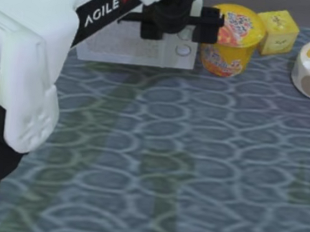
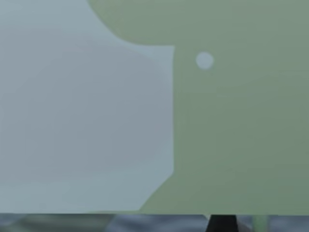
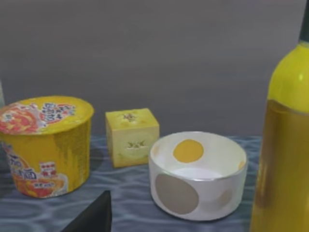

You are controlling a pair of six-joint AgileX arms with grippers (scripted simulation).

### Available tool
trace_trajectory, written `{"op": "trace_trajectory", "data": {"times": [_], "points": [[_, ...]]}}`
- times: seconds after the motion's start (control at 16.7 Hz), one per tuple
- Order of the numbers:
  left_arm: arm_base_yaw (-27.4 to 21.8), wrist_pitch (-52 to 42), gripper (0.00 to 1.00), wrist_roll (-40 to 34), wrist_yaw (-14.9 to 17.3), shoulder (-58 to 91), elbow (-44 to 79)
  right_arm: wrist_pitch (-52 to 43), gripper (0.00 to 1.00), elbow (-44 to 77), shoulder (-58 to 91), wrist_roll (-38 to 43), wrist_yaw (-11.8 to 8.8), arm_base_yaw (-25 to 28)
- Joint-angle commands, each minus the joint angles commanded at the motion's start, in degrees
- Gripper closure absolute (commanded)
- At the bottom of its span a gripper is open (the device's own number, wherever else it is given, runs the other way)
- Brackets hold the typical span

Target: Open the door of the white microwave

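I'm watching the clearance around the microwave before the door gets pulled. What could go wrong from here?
The left gripper sits over the white microwave, right beside the yellow noodle cup; a sideways move could tip it. The door seems shut. The left wrist view shows only flat pale surfaces, leaving grip alignment unclear.

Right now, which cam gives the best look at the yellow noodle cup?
Right wrist view: the yellow noodle cup shows whole, printed lid and side, standing upright on the cloth. The top view shows it from above, beside the white microwave, its left edge hidden by the left gripper. The left wrist view shows none of it.
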Motion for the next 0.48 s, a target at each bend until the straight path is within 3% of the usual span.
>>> {"op": "trace_trajectory", "data": {"times": [0.12,0.48], "points": [[0.0,0.0,1.0,0.0,0.0,0.0,0.0,0.0,0.0,0.0,0.0,0.0,0.0,0.0],[0.0,0.0,1.0,0.0,0.0,0.0,0.0,0.0,0.0,0.0,0.0,0.0,0.0,0.0]]}}
